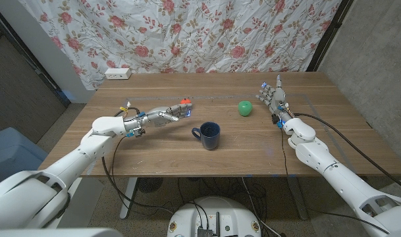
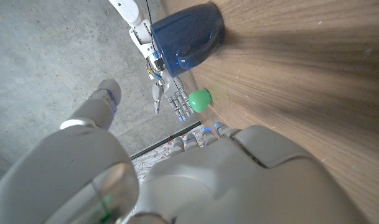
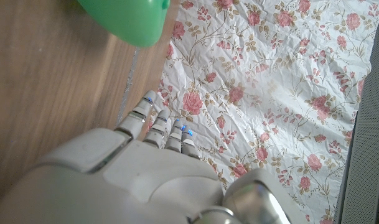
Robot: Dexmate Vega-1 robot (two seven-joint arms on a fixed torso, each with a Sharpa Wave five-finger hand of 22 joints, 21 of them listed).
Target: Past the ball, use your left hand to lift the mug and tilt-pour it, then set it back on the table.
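Note:
A dark blue mug (image 1: 209, 135) stands upright on the wooden table (image 1: 154, 155), its handle toward my left hand; the left wrist view shows the mug (image 2: 190, 37) too. A green ball (image 1: 245, 108) lies behind and to the right of it, also seen as the ball (image 2: 200, 99) and the ball (image 3: 128, 18). My left hand (image 1: 166, 116) hovers left of the mug with fingers stretched toward it, holding nothing, a short gap away. My right hand (image 1: 272, 95) stands with fingers up just right of the ball, empty; it shows as the right hand (image 2: 172, 99) in the left wrist view.
A white power strip (image 1: 118, 73) lies at the table's far left edge. A floral curtain (image 1: 187, 33) hangs behind the table. Cables (image 1: 332, 131) trail from my right arm over the table's right side.

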